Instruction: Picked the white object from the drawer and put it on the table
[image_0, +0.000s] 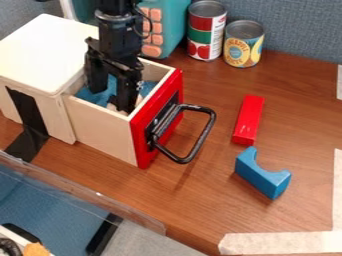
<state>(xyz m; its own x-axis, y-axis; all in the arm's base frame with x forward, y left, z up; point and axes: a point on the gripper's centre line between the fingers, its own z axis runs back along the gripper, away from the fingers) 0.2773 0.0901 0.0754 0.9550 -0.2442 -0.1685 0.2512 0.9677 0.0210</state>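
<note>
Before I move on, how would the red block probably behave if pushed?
The red block would likely slide or swivel rather than roll or tip, since it is flat-sided and lies along its length. Its straight, crisp edges suggest it is stiff. The shine on it hints at a slightly slippery surface.

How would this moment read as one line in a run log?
gripper: fingers apart, inside open drawer; pale object: near fingertips; red block, blue block: on table
</note>
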